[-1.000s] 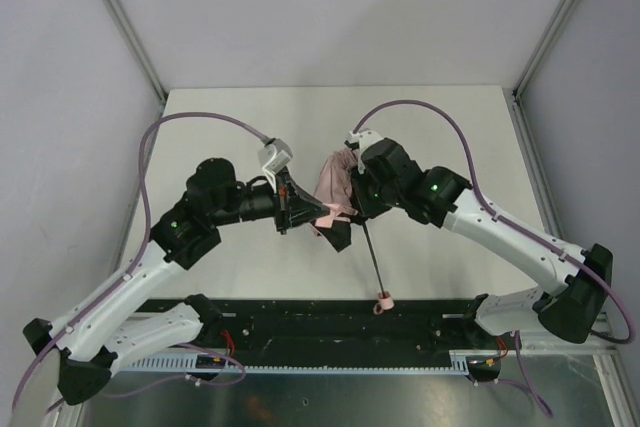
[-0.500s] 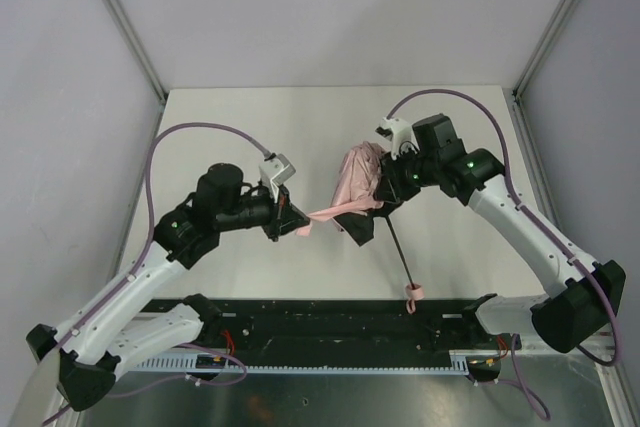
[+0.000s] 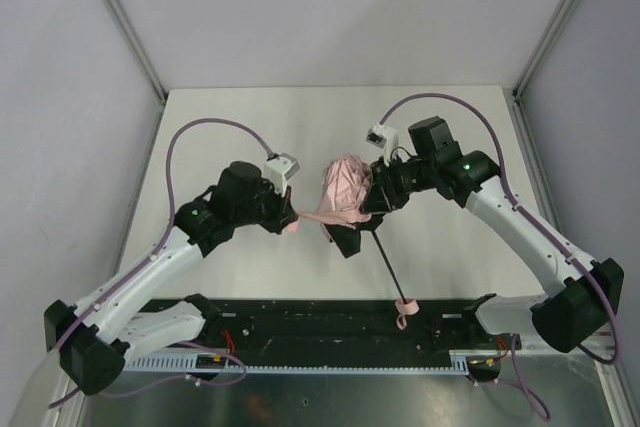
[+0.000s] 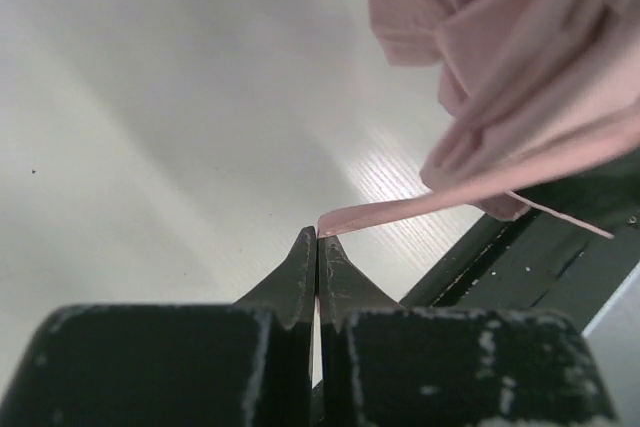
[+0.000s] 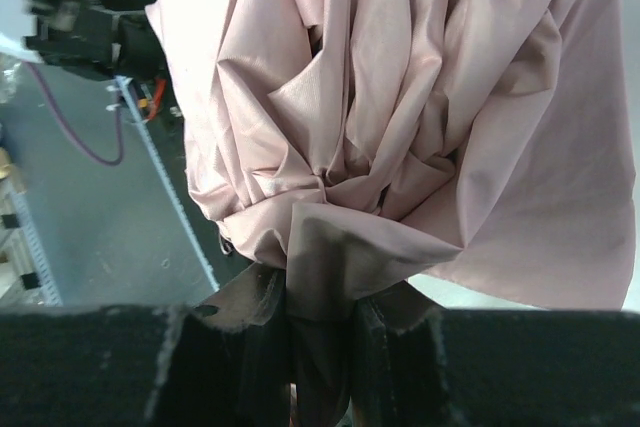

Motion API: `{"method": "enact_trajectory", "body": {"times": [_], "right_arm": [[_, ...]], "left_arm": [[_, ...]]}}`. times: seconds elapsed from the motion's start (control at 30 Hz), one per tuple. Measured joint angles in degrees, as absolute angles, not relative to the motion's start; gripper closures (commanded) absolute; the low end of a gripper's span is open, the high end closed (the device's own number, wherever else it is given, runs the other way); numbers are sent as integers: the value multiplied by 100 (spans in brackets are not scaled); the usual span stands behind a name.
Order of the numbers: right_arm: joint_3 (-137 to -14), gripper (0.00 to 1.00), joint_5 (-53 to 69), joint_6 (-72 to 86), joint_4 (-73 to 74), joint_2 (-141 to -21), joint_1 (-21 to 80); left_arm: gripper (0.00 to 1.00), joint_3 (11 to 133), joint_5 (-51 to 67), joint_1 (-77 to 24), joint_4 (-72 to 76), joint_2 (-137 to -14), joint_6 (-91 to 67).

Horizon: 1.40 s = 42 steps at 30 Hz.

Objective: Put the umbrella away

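White tabletop [image 3: 250, 117], grey walls [image 3: 300, 17]. Umbrella [image 3: 345, 187] held mid-table between the arms: right gripper [image 5: 320, 347] clamped on the bunched canopy [image 5: 400, 97], left gripper [image 4: 317, 247] pinching the closure strap [image 4: 400, 212] at its very tips. If you pull harder, the strap likely slips free; the extended shaft [image 3: 388, 267] could snag the near rail [image 3: 300, 322].

Found no legible text, label, brand, number or sign anywhere: nothing readable on the umbrella [image 3: 345, 187], nothing on the table [image 3: 250, 117] around it.
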State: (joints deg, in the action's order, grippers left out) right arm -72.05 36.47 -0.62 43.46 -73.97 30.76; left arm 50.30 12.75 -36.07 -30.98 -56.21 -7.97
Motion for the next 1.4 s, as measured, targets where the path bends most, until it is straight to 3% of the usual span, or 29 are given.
{"method": "enact_trajectory", "body": {"times": [0.23, 0.3, 0.37, 0.47, 0.63, 0.7, 0.93, 1.4], "right_arm": [[-7207, 100, 3883, 290, 4165, -7559, 3277], [-7242, 100, 3590, 419, 4252, -7760, 3295], [-7299, 100, 3157, 534, 4355, -7964, 3356], [-7367, 100, 2416, 676, 4499, -8136, 3548], [-7518, 100, 1396, 803, 4587, -8141, 3931], [-7612, 100, 1103, 808, 4589, -8145, 4025], [-8237, 100, 130, 701, 4762, -8436, 4333], [-8630, 100, 207, 276, 5271, -8486, 4751]], "left_arm": [[100, 5004, 880, -3605, -2897, -6182, -888], [96, 4976, 777, -3601, -2829, -6267, -969], [83, 4947, 742, -3590, -2781, -6324, -1068], [54, 4899, 740, -3540, -2722, -6329, -1262], [16, 4672, 974, -3234, -2689, -5927, -1594], [4, 4613, 1192, -3030, -2707, -5647, -1699], [1, 4661, 2327, -2314, -2630, -4858, -2298], [0, 5262, 3647, -2274, -475, -6023, -4668]]}}
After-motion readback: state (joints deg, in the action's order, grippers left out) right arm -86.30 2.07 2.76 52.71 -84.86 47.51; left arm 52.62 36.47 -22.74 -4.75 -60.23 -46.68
